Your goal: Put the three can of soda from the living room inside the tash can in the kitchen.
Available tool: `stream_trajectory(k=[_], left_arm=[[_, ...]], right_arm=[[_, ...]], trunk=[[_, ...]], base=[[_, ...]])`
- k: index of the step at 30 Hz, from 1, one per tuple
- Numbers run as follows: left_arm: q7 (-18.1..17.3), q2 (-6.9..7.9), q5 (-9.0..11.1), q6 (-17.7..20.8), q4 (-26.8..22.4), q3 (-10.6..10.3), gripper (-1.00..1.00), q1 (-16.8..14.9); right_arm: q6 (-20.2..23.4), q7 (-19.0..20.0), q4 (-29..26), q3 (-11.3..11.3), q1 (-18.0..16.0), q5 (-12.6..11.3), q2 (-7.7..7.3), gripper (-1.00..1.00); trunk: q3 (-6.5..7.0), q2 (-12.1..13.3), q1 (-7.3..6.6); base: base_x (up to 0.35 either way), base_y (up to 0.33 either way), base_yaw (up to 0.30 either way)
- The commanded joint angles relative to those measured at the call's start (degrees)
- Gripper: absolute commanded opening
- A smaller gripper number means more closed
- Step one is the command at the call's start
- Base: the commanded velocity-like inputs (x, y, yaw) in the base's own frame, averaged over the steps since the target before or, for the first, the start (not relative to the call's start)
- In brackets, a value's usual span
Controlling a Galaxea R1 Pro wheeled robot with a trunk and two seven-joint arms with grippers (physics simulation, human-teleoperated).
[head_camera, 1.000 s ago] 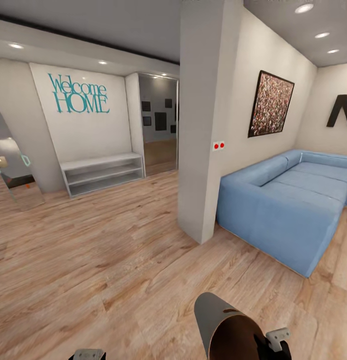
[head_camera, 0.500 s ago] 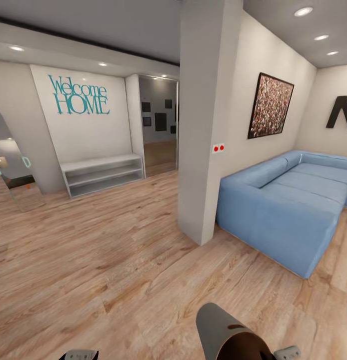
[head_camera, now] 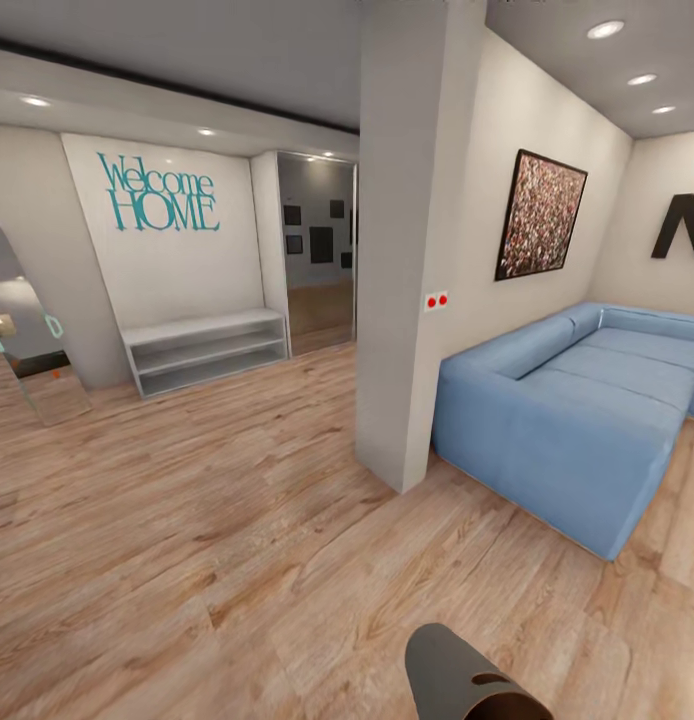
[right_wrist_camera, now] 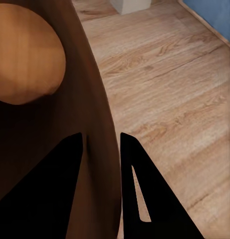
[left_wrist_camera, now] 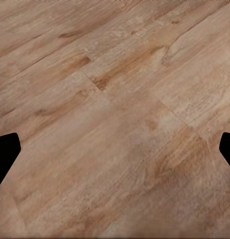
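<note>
Since a second ago the head view has barely shifted, but the bin [head_camera: 472, 680] sits lower at six o'clock and less of it shows; that is the arm lowering it. It is tilted, its long axis leaning away toward eleven o'clock, grey wall up and the oval handle hole near the rim. In the right wrist view the right gripper [right_wrist_camera: 101, 149] has its two dark fingers pinching the bin's thin wall, one inside the coppery interior, one outside. The left gripper [left_wrist_camera: 115, 149] hangs over bare wooden floor [head_camera: 207, 520], fingertips spread wide and empty. At three o'clock stands the blue sofa [head_camera: 577, 410], beside a white pillar [head_camera: 402, 260].
</note>
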Motion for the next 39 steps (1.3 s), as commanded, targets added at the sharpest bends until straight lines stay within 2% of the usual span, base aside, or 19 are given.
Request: stream_trajectory(k=[1, 11, 19, 33, 35, 39], left_arm=[[0.0, 0.02, 0.1, -0.8, 0.4, 0.0, 1.0, 0.1], [0.0, 0.06, 0.3, -3.9, 1.0, 0.0, 1.0, 0.4], [0.0, 0.02, -0.2, -6.0, 1.0, -0.1, 1.0, 0.7], [0.0, -0.02, -0.4, -6.1, 1.0, -0.2, 1.0, 0.8], [0.0, -0.01, -0.4, -6.1, 1.1, -0.2, 1.0, 0.8], [0.0, 0.0, -0.4, -6.1, 1.1, -0.2, 1.0, 0.8]], right_arm=[[-0.1, 0.0, -0.1, -0.5, 0.2, 0.1, -0.03, -1.0], [-0.3, 0.0, 0.1, -0.9, 0.7, 0.1, -0.09, -1.0], [-0.5, 0.0, 1.2, -1.0, 0.9, 0.1, -0.01, -1.0], [-0.6, -0.4, 1.2, -1.1, 0.9, 0.0, 0.28, -1.0], [-0.5, -0.8, 1.0, -1.8, 0.8, 0.1, 0.46, -1.0], [-0.5, -0.9, 0.8, -5.8, 0.8, 0.1, 0.62, -1.0]], trunk=[[0.19, 0.4, -0.23], [1.99, 4.4, -2.42], [1.99, 4.4, -2.42], [1.99, 4.4, -2.42], [1.99, 4.4, -2.42], [1.99, 4.4, -2.42]], base=[[0.0, 0.0, 0.0], [0.0, 0.0, 0.0], [0.0, 0.0, 0.0], [0.0, 0.0, 0.0], [0.0, 0.0, 0.0], [0.0, 0.0, 0.0]])
